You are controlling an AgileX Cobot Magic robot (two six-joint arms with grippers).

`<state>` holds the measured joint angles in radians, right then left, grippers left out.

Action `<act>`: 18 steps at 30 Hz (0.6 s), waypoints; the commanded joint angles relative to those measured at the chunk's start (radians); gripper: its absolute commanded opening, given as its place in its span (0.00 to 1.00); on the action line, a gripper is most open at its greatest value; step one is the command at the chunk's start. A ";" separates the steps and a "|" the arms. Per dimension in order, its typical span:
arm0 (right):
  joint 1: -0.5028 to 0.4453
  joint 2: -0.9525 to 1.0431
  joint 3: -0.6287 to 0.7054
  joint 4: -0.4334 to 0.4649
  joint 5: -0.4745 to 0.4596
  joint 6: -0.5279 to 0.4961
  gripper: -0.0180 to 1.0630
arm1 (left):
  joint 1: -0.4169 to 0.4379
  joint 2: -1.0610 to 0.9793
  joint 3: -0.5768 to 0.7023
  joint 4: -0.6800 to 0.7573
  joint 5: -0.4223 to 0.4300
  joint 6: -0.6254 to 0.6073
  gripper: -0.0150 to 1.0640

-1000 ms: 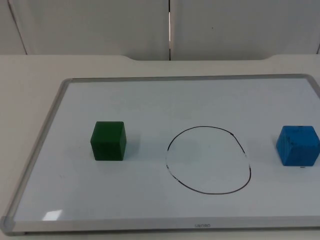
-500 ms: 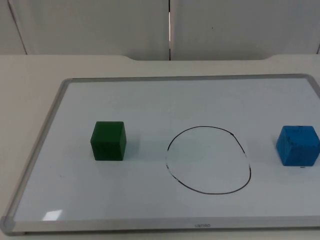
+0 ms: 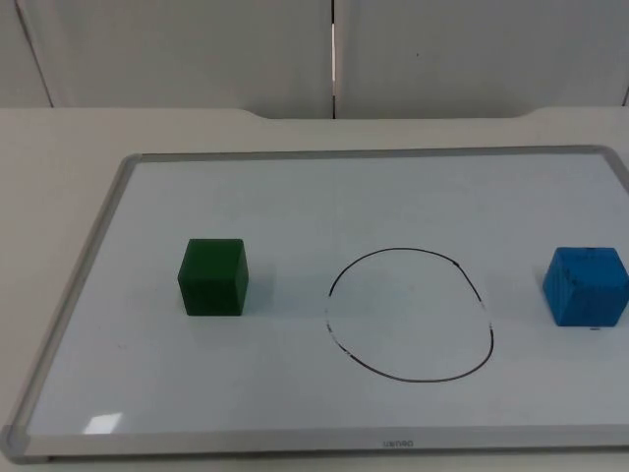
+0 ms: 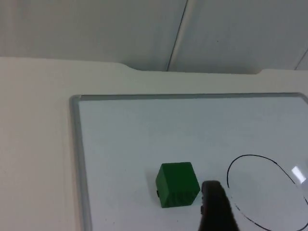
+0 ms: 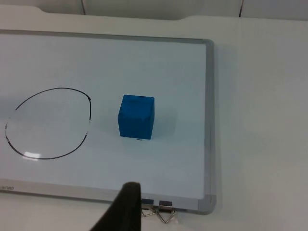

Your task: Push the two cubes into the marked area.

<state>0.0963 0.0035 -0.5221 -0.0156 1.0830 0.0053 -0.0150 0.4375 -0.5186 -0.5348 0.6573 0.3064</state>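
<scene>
Green cube (image 3: 212,276) and blue cube (image 3: 586,285) flank the circle (image 3: 409,314); gripper states indeterminate; off-centre pushes risk overshoot.

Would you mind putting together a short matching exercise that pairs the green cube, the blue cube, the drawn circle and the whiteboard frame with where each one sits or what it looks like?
Things:
1. green cube
2. blue cube
3. drawn circle
4. whiteboard frame

Descriptions:
A. black line, nothing inside it
B. grey metal edge around the white surface
C. on the board, at the circle's left in the top view
D. on the board, at the circle's right in the top view, close to the board's edge

Pairs: 1-C, 2-D, 3-A, 4-B
</scene>
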 commanded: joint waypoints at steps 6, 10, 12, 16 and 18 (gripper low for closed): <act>-0.005 -0.004 0.007 0.003 -0.004 0.005 0.99 | 0.005 0.072 -0.008 -0.077 -0.055 0.121 0.19; -0.005 -0.004 0.007 0.003 -0.004 0.005 0.99 | 0.005 0.099 -0.008 -0.161 -0.079 0.175 0.12; -0.005 -0.004 0.007 0.003 -0.004 0.005 0.99 | 0.005 0.114 -0.008 -0.216 -0.090 0.231 0.11; -0.005 -0.004 0.007 0.003 -0.004 0.007 0.99 | 0.005 0.150 -0.008 -0.285 -0.100 0.311 0.11; -0.005 -0.004 0.007 0.003 -0.004 0.012 0.99 | 0.005 0.200 -0.008 -0.338 -0.107 0.355 0.11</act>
<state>0.0963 0.0035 -0.5165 -0.0136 1.0830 0.0075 -0.0150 0.5971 -0.5186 -0.8003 0.5682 0.6110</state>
